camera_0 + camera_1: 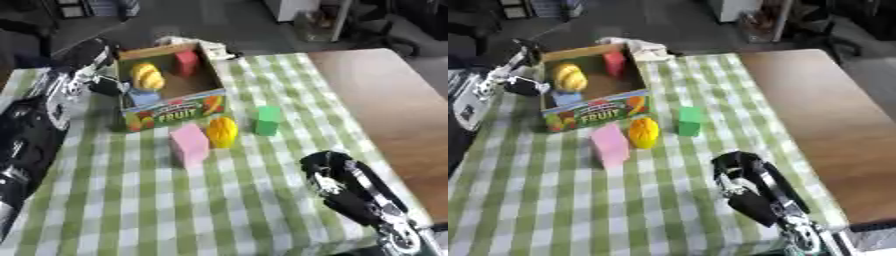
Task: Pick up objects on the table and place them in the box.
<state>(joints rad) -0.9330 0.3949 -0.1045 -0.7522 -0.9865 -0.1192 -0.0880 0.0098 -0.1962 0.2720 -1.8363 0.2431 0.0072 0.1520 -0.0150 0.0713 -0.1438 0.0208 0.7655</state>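
A cardboard box [175, 107] marked FRUIT stands at the far left of the checked table. In it lie a yellow fruit [147, 76], a red block [186, 62] and a blue block [143, 97]. In front of the box stand a pink block [189, 144], a yellow-orange fruit [222, 131] and a green block [267, 120]. My left hand [87, 77] is at the box's left wall, open, holding nothing, one dark fingertip close to the blue block. My right hand [337, 182] rests open at the lower right, well short of the green block.
The green-and-white checked cloth [219, 210] covers the table. A bare wooden tabletop [394, 100] adjoins it on the right. Something white and crumpled [188, 41] lies behind the box. Dark floor and furniture lie beyond the far edge.
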